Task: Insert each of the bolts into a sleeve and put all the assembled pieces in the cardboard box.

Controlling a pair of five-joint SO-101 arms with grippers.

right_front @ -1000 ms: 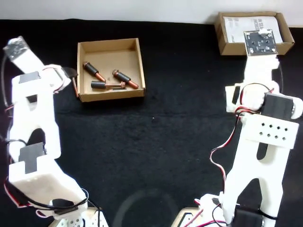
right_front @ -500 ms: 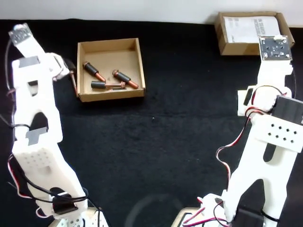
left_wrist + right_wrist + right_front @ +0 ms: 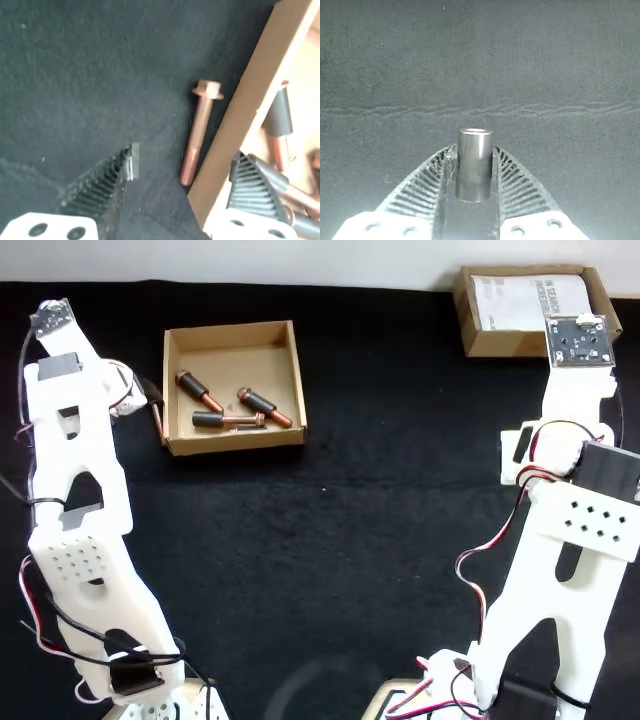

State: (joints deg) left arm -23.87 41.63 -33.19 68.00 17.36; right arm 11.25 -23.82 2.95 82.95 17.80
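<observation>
A copper bolt (image 3: 200, 131) lies on the black mat right against the outside of the left wall of the cardboard box (image 3: 232, 444). My left gripper (image 3: 185, 159) hangs open above it; one finger is over the mat, the other over the box's wall (image 3: 252, 105). The high view shows this gripper (image 3: 148, 400) at the box's left side, just behind the bolt (image 3: 158, 426). Four bolt-in-sleeve pieces (image 3: 225, 420) lie inside the box. My right gripper (image 3: 475, 150) is shut on a dark sleeve (image 3: 475, 165), held upright over bare mat.
A second cardboard box (image 3: 530, 342) with a printed sheet in it stands at the back right, close to the right arm's wrist (image 3: 578, 340). The black mat (image 3: 340, 540) covers the table between both arms.
The left arm's wrist has turned and come down a little, keeping its gripper by the bolt. The right arm shifted right, then held still. The bolt and box did not move.
</observation>
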